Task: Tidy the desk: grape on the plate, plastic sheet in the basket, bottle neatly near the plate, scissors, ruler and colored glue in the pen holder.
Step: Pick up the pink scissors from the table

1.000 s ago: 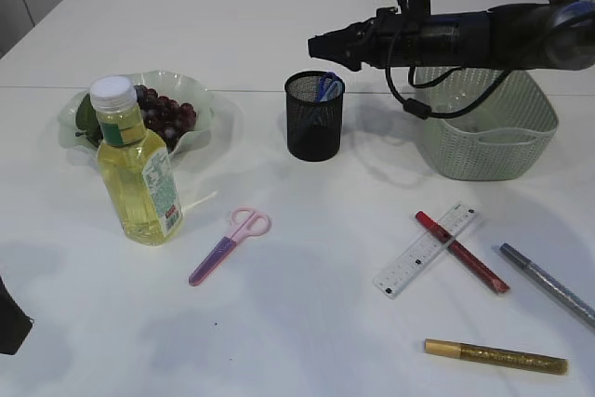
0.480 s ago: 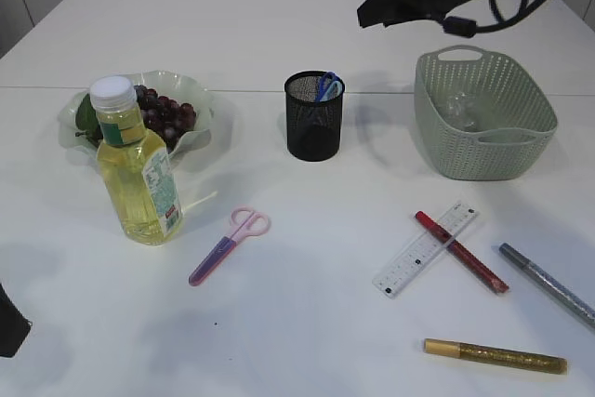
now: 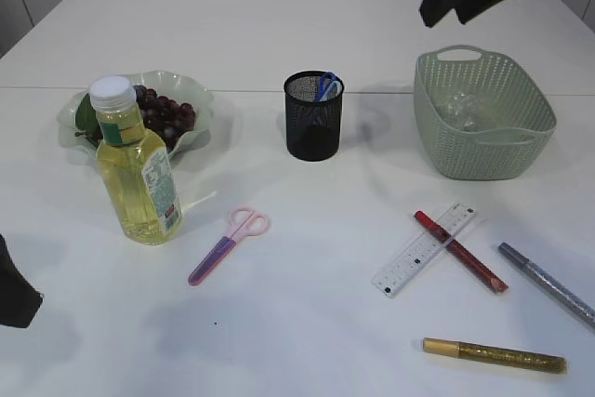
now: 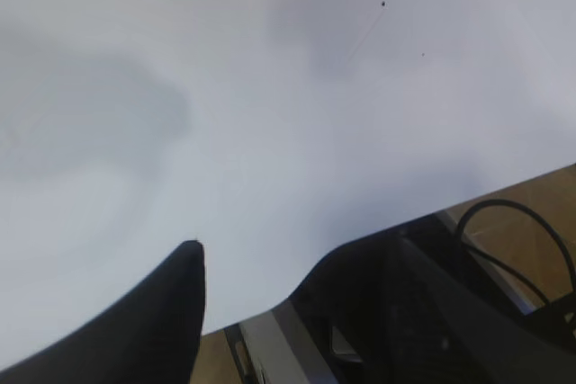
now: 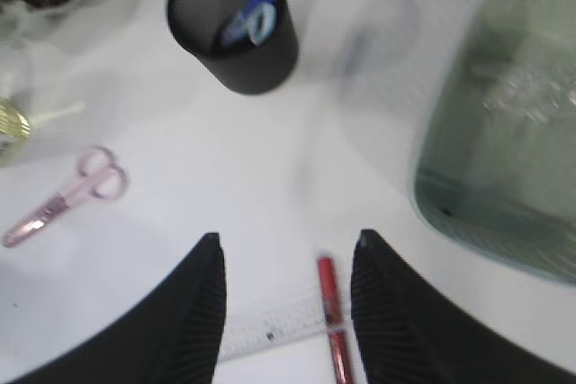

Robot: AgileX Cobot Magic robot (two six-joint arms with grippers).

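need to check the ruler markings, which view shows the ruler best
The exterior view: the whole ruler lies in sight, a red pen across it. The right wrist view catches only a blurred strip of it; the left wrist view shows none.

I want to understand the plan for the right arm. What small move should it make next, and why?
Probably lower the right gripper toward the red glue pen, which lies across the ruler. The gripper is open and empty, held high above the table with that pen showing between its fingers. The pen holder holds only blue scissors so far, so the top item seems easiest to lift first.
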